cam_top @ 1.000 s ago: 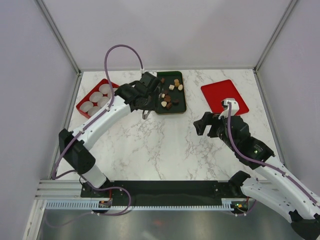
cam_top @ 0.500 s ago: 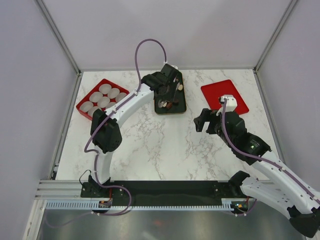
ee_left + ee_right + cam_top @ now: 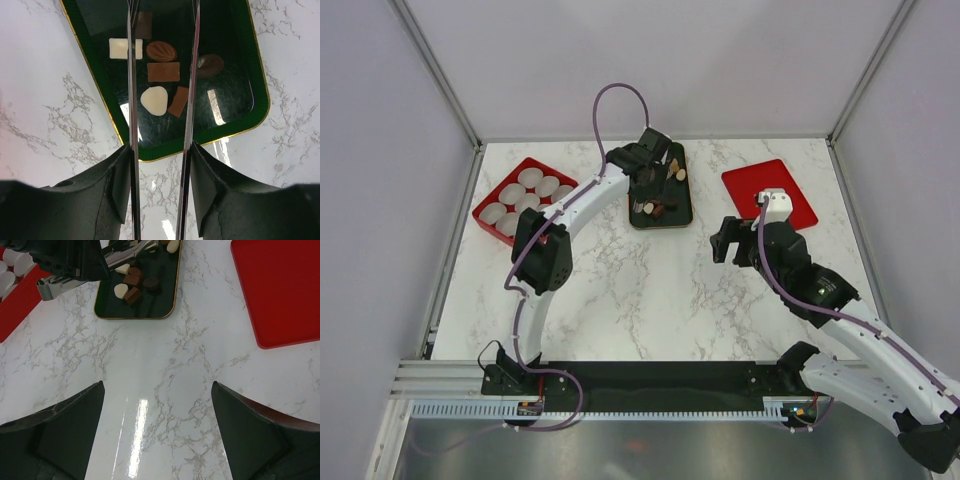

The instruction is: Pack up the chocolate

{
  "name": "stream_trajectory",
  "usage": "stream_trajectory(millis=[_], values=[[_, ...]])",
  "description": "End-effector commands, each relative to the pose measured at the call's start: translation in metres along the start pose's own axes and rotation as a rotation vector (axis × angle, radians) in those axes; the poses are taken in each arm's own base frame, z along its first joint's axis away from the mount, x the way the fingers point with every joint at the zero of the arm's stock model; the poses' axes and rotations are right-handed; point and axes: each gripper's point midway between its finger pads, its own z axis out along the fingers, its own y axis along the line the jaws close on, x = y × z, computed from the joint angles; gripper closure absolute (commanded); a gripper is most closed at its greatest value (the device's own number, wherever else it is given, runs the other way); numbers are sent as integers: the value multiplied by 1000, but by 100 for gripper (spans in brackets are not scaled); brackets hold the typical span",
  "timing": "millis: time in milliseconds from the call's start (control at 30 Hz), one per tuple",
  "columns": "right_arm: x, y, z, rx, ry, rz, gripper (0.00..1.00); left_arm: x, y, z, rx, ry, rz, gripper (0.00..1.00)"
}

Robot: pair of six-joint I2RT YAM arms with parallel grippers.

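The left gripper (image 3: pixel 160 192) is clamped on the tongs (image 3: pixel 132 100), whose two blades are held parted and pointed straight ahead over the near end of the green tray (image 3: pixel 257 65). The chocolate (image 3: pixel 144 25) is seen loose on the tray floor, below the blades. An oval (image 3: pixel 161 50), a tan bar (image 3: pixel 163 72), a cream drop (image 3: pixel 154 100) and a tilted brown bar (image 3: pixel 178 101) lie between them. A white square (image 3: pixel 122 48) is crossed by the left blade, and a dark round (image 3: pixel 212 62) lies just outside the right. The tan bar's long axis is set across the tongs, so a squeeze would likely be taken on its short ends. The right gripper (image 3: pixel 157 427) is spread wide, nothing held, over the table (image 3: pixel 150 365), well apart from the tray. The left arm is judged nearer.
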Motion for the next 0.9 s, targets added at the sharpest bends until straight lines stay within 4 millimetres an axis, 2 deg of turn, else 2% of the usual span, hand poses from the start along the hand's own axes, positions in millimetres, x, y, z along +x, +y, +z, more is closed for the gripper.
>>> stream_trajectory(millis=[0,267,500,867], values=[[-21,2,-3,6,-57,-4,3,-25,-9,2,49,-74,37,47],[-19,-2,1,28,-51,-27,3,-18,-2,27,38,-48,26,48],[-15,-4,4,43,-48,-31,3,-17,3,37,29,-39,24,49],[-14,-4,1,34,-52,-8,3,-23,5,15,42,-61,20,61]])
